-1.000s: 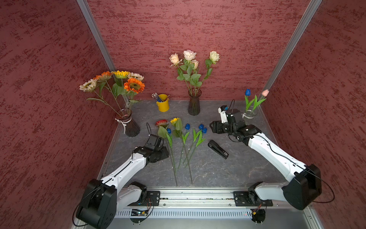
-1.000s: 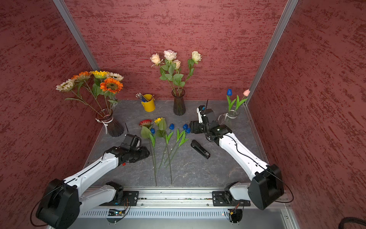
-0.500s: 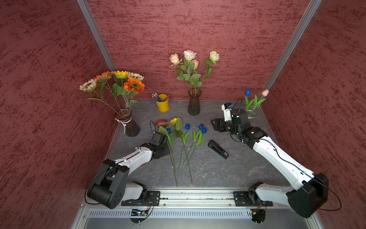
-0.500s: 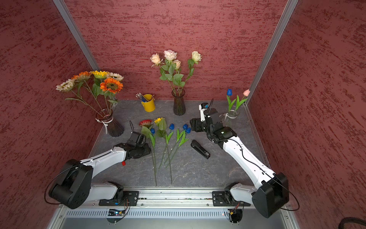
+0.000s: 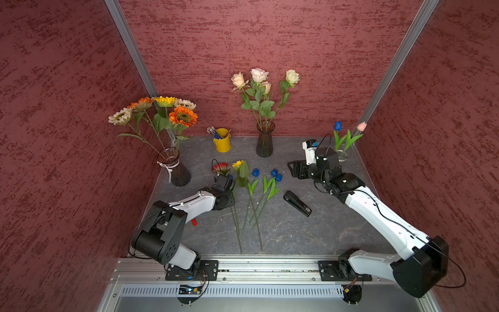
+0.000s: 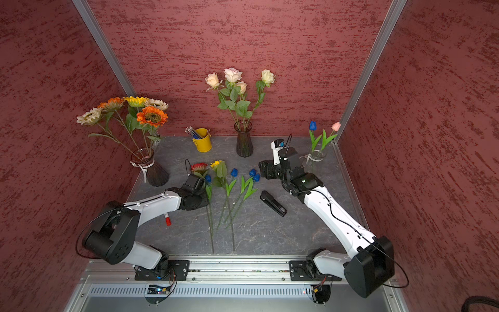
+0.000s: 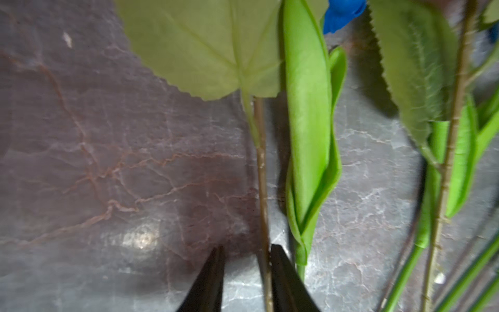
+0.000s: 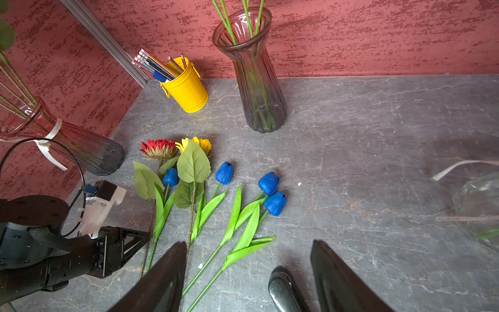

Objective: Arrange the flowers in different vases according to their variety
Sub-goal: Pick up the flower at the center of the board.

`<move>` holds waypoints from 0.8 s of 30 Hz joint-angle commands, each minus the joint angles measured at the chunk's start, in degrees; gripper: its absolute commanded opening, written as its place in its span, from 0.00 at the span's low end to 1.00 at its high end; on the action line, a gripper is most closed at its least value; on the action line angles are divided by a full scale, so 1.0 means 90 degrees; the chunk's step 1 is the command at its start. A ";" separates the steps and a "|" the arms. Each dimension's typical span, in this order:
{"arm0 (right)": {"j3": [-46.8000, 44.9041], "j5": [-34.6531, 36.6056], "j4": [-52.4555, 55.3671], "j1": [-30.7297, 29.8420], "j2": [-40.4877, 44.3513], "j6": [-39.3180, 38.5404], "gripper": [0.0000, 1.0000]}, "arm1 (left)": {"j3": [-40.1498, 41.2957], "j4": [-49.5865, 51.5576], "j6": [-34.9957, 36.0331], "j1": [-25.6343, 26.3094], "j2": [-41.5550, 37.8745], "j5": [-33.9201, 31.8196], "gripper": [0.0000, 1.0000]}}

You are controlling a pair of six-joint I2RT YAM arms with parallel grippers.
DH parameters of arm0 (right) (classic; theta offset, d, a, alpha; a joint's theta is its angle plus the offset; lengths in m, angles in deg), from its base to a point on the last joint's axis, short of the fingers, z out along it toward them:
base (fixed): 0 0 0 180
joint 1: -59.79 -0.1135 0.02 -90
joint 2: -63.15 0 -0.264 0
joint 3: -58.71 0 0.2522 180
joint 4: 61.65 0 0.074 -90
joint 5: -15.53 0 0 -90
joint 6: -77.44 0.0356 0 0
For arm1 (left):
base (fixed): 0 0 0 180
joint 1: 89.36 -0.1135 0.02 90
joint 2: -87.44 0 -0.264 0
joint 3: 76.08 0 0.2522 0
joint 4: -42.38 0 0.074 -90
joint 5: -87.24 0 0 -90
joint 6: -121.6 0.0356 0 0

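A red sunflower [image 5: 220, 167] and a yellow sunflower [image 5: 238, 164] lie on the grey table among several blue tulips [image 5: 255, 172]. My left gripper [image 7: 247, 248] straddles the red sunflower's stem [image 7: 261, 173], low over the table. Its jaws stand narrowly open; the stem touches one finger and a gap shows at the other. My right gripper [image 8: 249, 243] hovers open and empty over the table to the right of the tulips. A ribboned dark vase [image 5: 176, 173] holds sunflowers, the back dark vase [image 5: 264, 143] holds roses [image 5: 258, 75]. A small clear vase [image 5: 343, 154] holds one blue and one pink tulip.
A black stapler [image 5: 297, 203] lies right of the tulip stems, just under my right gripper. A yellow bucket [image 5: 222, 140] of pencils stands at the back. A red-capped marker [image 5: 194, 222] lies beside my left arm. Red walls close in three sides.
My left arm has reached forward to the red sunflower's stem and its jaws have narrowed around it. The right gripper has risen slightly, still open.
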 commanded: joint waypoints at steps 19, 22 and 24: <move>0.0044 0.0066 0.0091 -0.0014 0.0237 0.0039 0.77 | -0.1257 0.1888 0.0480 0.0567 -0.0905 -0.1374 0.00; -0.0012 0.0072 0.0052 -0.0014 0.0250 0.0045 0.77 | -0.1541 0.2378 0.0574 0.1089 -0.1630 -0.2123 0.00; -0.0051 0.0047 -0.0017 -0.0014 0.0214 0.0073 0.77 | -0.1758 0.2653 0.0597 0.1348 -0.2085 -0.2436 0.00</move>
